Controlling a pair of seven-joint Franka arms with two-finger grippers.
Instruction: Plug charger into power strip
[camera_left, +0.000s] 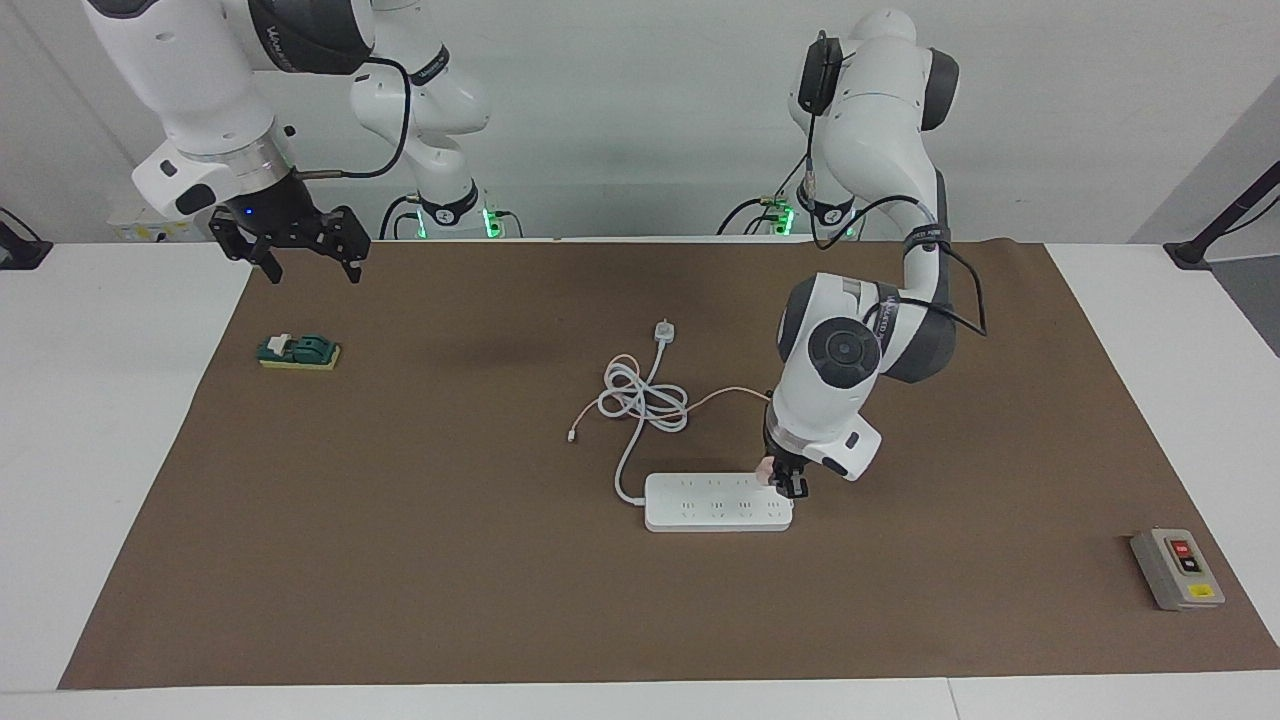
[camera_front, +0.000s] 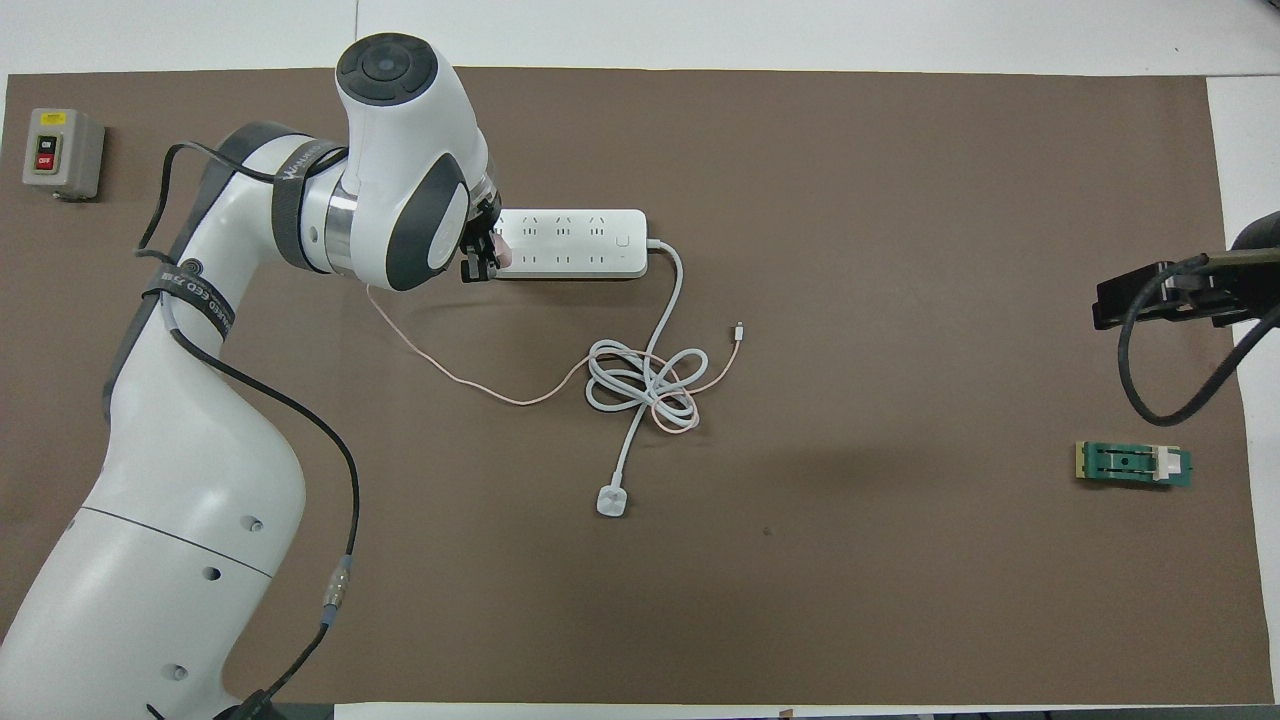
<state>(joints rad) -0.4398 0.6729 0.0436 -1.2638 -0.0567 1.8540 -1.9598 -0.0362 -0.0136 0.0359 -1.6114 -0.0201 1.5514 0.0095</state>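
The white power strip (camera_left: 715, 503) (camera_front: 575, 243) lies flat on the brown mat, its thick white cord coiled nearer the robots. My left gripper (camera_left: 785, 480) (camera_front: 485, 250) is shut on the small pale-pink charger (camera_left: 767, 470) (camera_front: 497, 252), holding it down at the strip's end toward the left arm's end of the table. The prongs are hidden. The charger's thin pink cable (camera_left: 725, 393) (camera_front: 450, 375) trails back across the mat to the coil. My right gripper (camera_left: 292, 245) hangs open in the air over the mat's edge, waiting.
A white round-cornered plug (camera_left: 663, 331) (camera_front: 611, 500) ends the strip's cord nearer the robots. A green block (camera_left: 298, 351) (camera_front: 1133, 464) lies on the mat toward the right arm's end. A grey button box (camera_left: 1177, 569) (camera_front: 62, 152) stands toward the left arm's end.
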